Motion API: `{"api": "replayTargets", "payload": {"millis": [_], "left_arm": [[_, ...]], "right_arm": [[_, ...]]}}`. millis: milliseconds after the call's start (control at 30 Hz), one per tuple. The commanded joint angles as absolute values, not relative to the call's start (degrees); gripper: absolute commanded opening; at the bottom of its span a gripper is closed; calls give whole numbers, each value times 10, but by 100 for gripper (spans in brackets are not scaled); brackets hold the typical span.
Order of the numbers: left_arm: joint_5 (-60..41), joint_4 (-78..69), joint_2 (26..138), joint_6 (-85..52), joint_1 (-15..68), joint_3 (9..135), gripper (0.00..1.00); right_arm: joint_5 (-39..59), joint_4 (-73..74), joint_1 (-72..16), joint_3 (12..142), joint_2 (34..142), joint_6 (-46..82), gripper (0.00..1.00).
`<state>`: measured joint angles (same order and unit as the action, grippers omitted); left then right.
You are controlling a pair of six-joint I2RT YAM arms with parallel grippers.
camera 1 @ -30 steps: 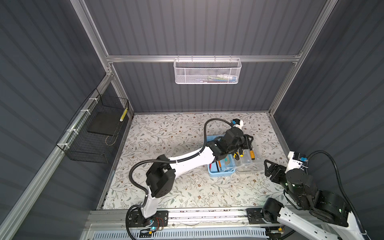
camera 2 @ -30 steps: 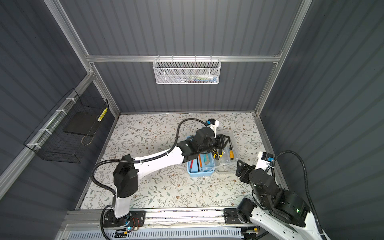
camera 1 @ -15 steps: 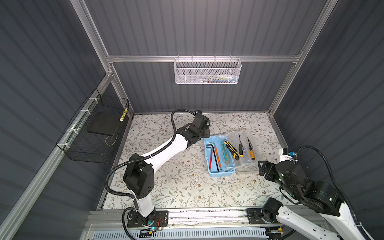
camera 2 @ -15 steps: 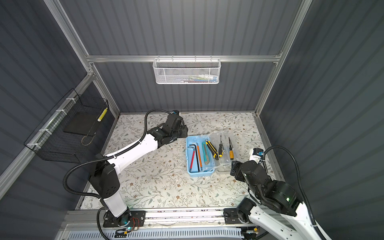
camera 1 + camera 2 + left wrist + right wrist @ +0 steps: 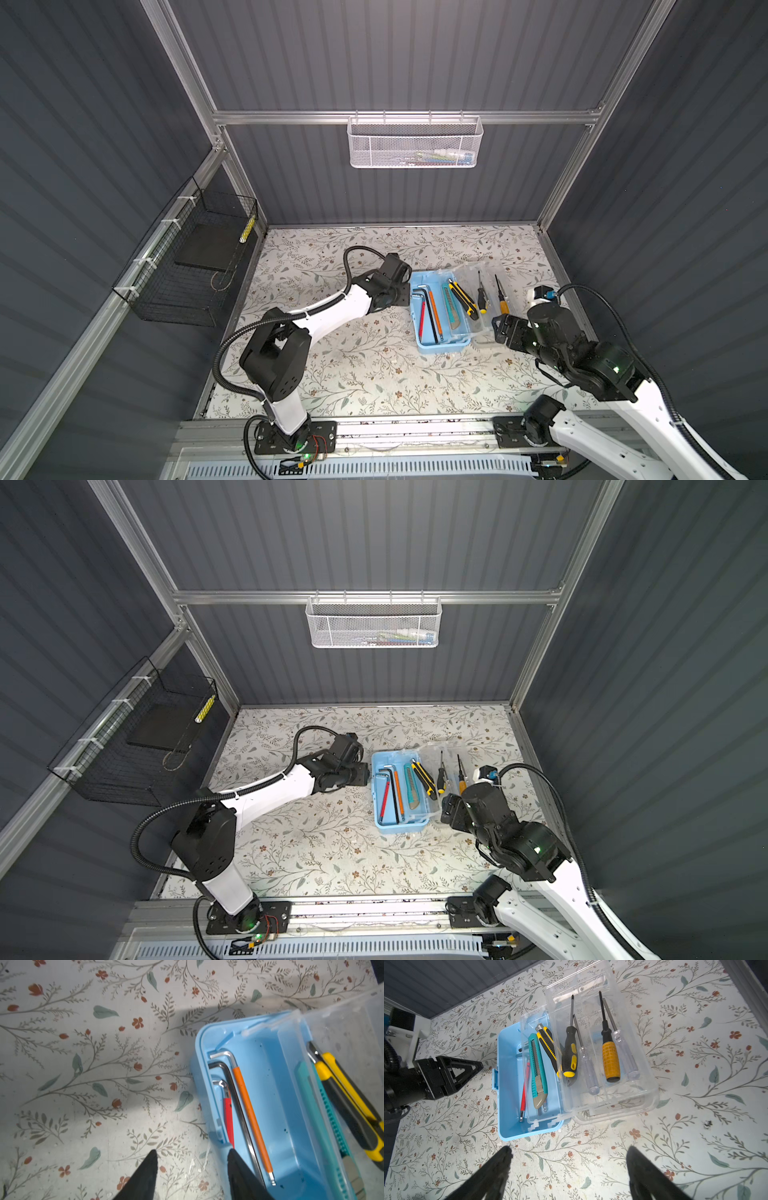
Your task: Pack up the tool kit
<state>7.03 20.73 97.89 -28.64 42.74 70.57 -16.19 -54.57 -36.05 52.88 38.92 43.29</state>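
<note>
The tool kit's light-blue box (image 5: 440,347) (image 5: 401,830) lies open on the floral table. Its clear lid (image 5: 623,1095) is folded out flat beside it. Hex keys (image 5: 249,1109) (image 5: 428,307) lie in the box. A teal utility knife (image 5: 536,1068), a yellow-black knife (image 5: 548,1047) and several screwdrivers (image 5: 570,1053) rest on clear plastic. My left gripper (image 5: 401,291) (image 5: 192,1151) is open at the box's long side. One fingertip (image 5: 230,1153) is over the box wall, its twin over the table. My right gripper (image 5: 500,330) (image 5: 569,1149) is open and empty, by the lid's near right corner.
A white mesh basket (image 5: 411,143) hangs on the back wall. A black wire basket (image 5: 187,270) hangs on the left wall. Aluminium frame rails (image 5: 565,291) edge the table close to the lid's right side.
My left arm lifted off the box, swung to the back left, then came back to the box's left side with its jaws wider. My right gripper crept left toward the lid.
</note>
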Motion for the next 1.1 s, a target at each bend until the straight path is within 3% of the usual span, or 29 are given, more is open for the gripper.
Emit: {"api": "replayTargets", "payload": {"millis": [0,1067], "left_arm": [[75,197,944,-278,450,688,56],[126,180,983,-296,449,651,54]], "right_arm": [[-139,-523,-354,521,390,418,86],[-126,-507,-346,509,387,418,86]]}}
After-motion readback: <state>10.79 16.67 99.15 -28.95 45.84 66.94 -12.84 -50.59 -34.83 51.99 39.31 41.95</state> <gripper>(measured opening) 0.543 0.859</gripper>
